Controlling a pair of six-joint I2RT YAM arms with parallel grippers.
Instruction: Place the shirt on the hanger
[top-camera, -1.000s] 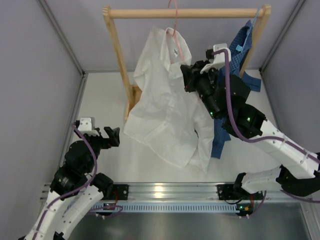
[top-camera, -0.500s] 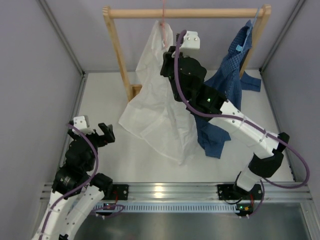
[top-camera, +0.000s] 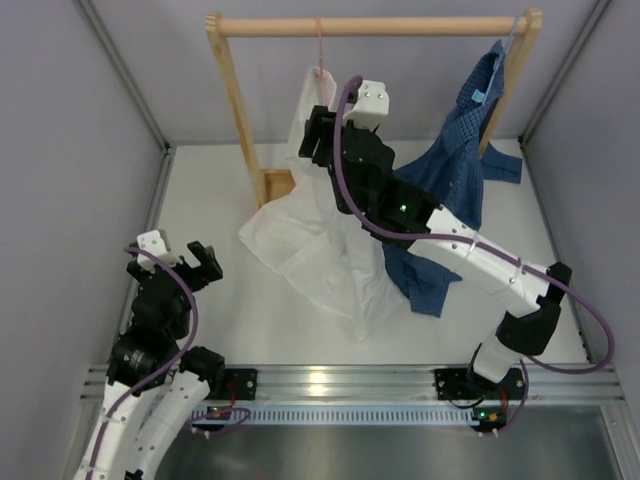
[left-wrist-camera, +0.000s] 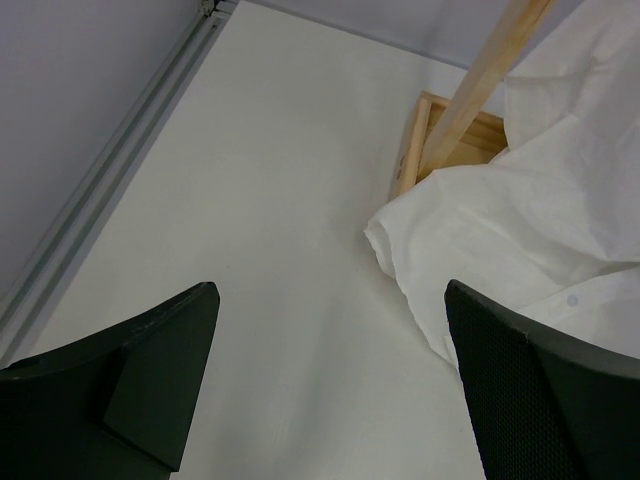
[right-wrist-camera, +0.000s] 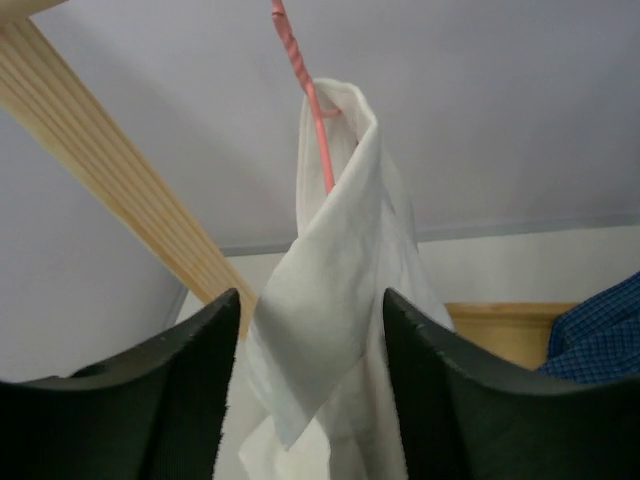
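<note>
Shirt, the plain white, thin, wrinkled button-up one (top-camera: 322, 235), is bunched by its collar on the thin pink wire hanger (right-wrist-camera: 300, 62), whose hook is over the light wooden rail of the rack (top-camera: 370, 25). Only the neck is caught there. The rest hangs in a narrow twisted fold, and its lower part pools on the white tabletop (top-camera: 210, 200) beside the rack's foot. I judge the shoulders are not spread on the frame, so the job is only partly done.

My right hand (top-camera: 316, 138) is up just below the collar with its fingers spread wide, one on each side of the hanging fold, and I see no pinch on the cloth. I think it has just let go of the shirt.

My left hand (left-wrist-camera: 330, 300) hangs low over bare tabletop, fingers wide and holding nothing, near the shirt's hem and well placed to lift the slack. The dark blue checked shirt (top-camera: 455, 180) hangs at the right end of the rail, just beside my right arm, and I should not snag it.
</note>
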